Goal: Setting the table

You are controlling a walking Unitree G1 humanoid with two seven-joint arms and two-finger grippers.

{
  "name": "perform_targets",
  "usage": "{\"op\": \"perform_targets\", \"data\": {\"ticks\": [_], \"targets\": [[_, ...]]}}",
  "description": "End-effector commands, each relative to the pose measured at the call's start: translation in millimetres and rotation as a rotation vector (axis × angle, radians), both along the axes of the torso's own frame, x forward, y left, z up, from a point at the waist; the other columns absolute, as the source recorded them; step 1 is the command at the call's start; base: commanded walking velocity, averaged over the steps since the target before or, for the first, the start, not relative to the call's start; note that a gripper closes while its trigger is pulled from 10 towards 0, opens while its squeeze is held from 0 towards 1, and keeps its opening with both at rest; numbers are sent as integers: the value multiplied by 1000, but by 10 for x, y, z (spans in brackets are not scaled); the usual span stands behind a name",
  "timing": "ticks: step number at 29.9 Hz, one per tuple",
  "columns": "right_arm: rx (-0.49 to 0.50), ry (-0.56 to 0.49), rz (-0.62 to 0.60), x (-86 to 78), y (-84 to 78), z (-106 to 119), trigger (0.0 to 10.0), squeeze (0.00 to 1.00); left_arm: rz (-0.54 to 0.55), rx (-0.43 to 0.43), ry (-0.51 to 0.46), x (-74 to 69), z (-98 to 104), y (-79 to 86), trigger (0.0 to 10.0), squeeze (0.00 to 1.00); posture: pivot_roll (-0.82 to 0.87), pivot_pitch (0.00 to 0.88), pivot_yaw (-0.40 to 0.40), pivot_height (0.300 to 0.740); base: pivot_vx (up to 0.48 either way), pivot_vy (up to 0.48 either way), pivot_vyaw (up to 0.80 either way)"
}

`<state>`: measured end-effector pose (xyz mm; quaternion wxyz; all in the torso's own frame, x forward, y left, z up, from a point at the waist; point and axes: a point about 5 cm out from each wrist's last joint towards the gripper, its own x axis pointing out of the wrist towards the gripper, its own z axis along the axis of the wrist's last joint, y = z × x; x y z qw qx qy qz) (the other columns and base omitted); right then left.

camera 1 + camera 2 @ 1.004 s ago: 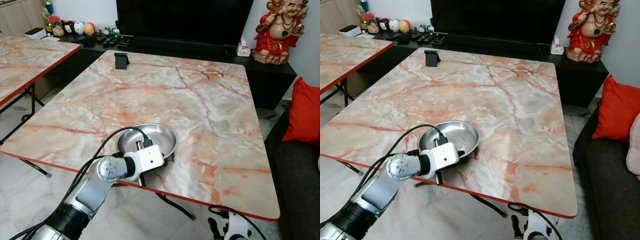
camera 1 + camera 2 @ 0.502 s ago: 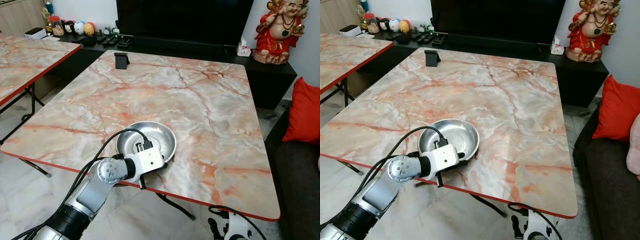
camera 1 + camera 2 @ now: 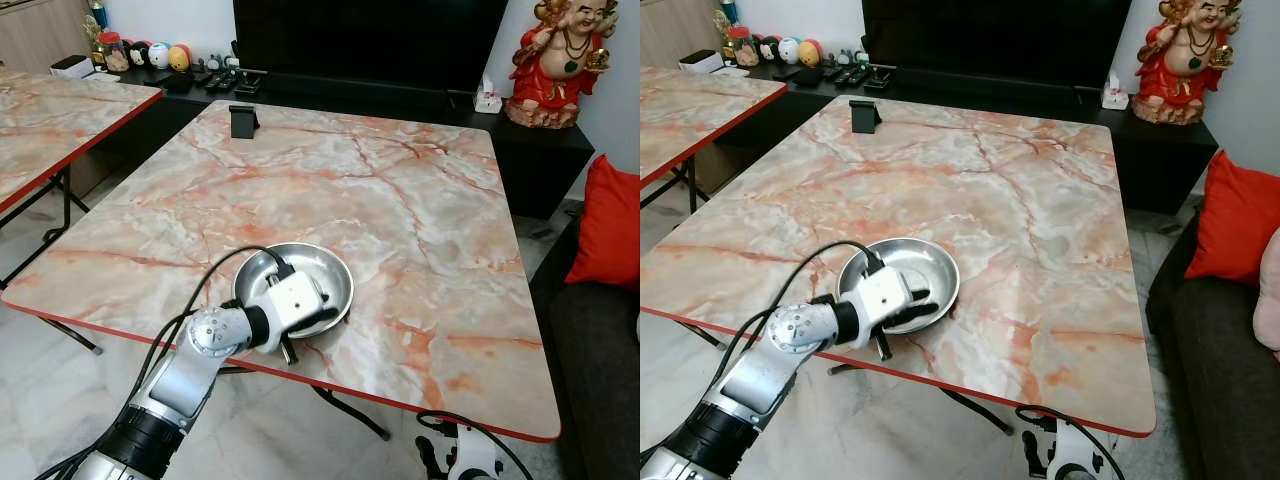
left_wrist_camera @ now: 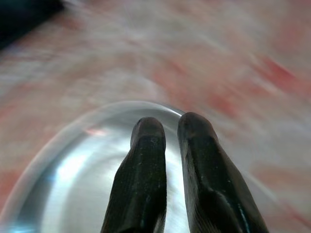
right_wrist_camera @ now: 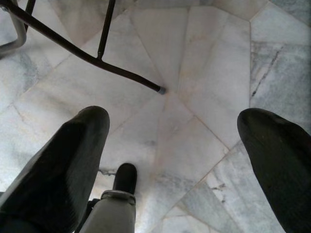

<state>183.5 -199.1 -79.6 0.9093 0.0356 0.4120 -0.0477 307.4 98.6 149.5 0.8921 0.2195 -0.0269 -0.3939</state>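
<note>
Left wrist view: left gripper (image 4: 167, 127) fingers nearly together over steel bowl (image 3: 325, 275) near marble table (image 3: 400, 200) edge.

The left wrist view is motion-blurred; the round shiny steel bowl (image 4: 73, 179) runs off its edge.

Left end effector (image 4: 167, 127), fingers nearly together, over steel bowl (image 4: 77, 165); blurred marble tabletop (image 4: 233, 58) beyond

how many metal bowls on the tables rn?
1. The steel bowl sits near the front edge of the marble-pattern table, with the left gripper over its inside. The second table at left is partly cut off, so more could be hidden.
</note>
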Motion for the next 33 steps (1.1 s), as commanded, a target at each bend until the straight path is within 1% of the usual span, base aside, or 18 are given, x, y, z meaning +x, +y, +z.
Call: {"op": "perform_targets", "data": {"ticks": [1, 4, 6, 7, 9, 11, 13, 16, 20, 23, 25, 27, 30, 31, 33], "targets": [[-2, -6, 5, 32, 4, 14, 10000, 0, 138, -80, -92, 126, 136, 121, 10000, 0, 50, 0, -66, 740, 0, 0, 0], [1, -9, 1, 29, 5, 14, 10000, 0, 287, -155, -157, 193, 158, 250, 10000, 0, 45, 0, -65, 740, 0, 0, 0], [2, -14, -4, 30, 4, 16, 10000, 0, 356, -205, -154, 208, 110, 330, 10000, 0, 45, 0, -65, 740, 0, 0, 0], [2, -14, -4, 30, 4, 16, 10000, 0, 356, -205, -154, 208, 110, 330, 10000, 0, 45, 0, -65, 740, 0, 0, 0], [0, -23, -10, 32, -1, 20, 10000, 0, 406, -189, -160, 173, -27, 431, 10000, 0, 34, 0, -65, 740, 0, 0, 0], [0, -25, -13, 30, -5, 21, 10000, 0, 429, -187, -160, 150, -89, 474, 10000, 0, 33, 0, -66, 740, 0, 0, 0], [-7, -27, -22, 20, -26, 21, 10000, 0, 467, -152, -175, 95, -194, 546, 10000, 0, 40, 0, -70, 740, 0, 0, 0], [-13, -29, -36, 10, -46, 20, 10000, 0, 501, -167, -165, 56, -285, 588, 10000, 0, 35, 0, -71, 740, 0, 0, 0], [-15, -33, -51, 5, -56, 21, 10000, 0, 514, -171, -169, 42, -309, 599, 10000, 0, 34, 0, -70, 740, 0, 0, 0], [-20, -34, -65, -9, -65, 16, 10000, 0, 534, -204, -179, 41, -328, 600, 10000, 0, 30, 0, -62, 740, 0, 0, 0], [-19, -31, -73, -24, -57, 8, 10000, 0, 533, -234, -173, 56, -331, 578, 10000, 0, 17, 0, -38, 740, 0, 0, 0], [-21, -28, -84, -31, -50, 3, 10000, 0, 517, -234, -164, 71, -357, 532, 10000, 0, -16, 0, -16, 740, 0, 0, 0], [-19, -34, -104, -31, -47, 4, 10000, 0, 488, -229, -157, 87, -363, 469, 10000, 0, -23, 0, -12, 740, 0, 0, 0], [-22, -40, -106, -10, -48, 14, 10000, 0, 468, -235, -163, 132, -337, 414, 10000, 0, -57, 0, 4, 740, 0, 0, 0], [-24, -43, -107, -1, -49, 19, 10000, 0, 459, -241, -166, 154, -325, 387, 10000, 0, -57, 0, 4, 740, 0, 0, 0]]}}
